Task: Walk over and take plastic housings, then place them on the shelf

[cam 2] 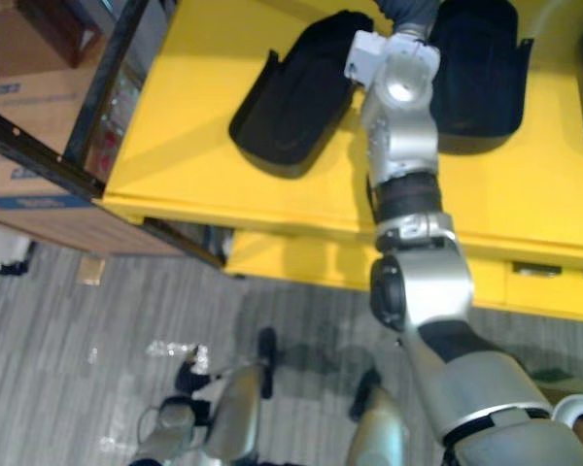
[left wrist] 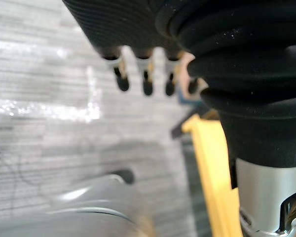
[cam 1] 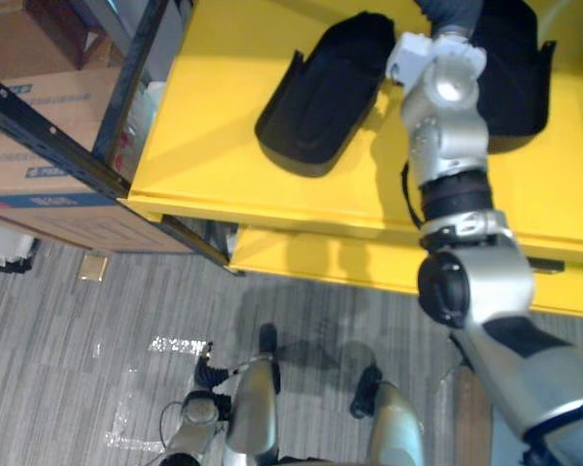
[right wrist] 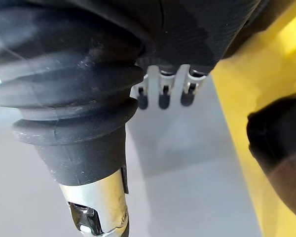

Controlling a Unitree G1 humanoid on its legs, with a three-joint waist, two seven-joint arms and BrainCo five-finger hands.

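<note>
Storeroom or warehouse: yellow shelf (cam 1: 272,175), dark metal racking (cam 1: 39,126), cardboard boxes (cam 1: 63,97).

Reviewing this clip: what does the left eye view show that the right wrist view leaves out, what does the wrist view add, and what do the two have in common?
Left eye view: two black plastic housings lying apart on the yellow shelf, the left housing and the right housing, plus cardboard boxes beside the shelf and the grey floor. Right wrist view: the right hand from close up, its fingers straight and holding nothing. Shared: the yellow shelf and one dark housing lying on it, probably the left housing.
</note>
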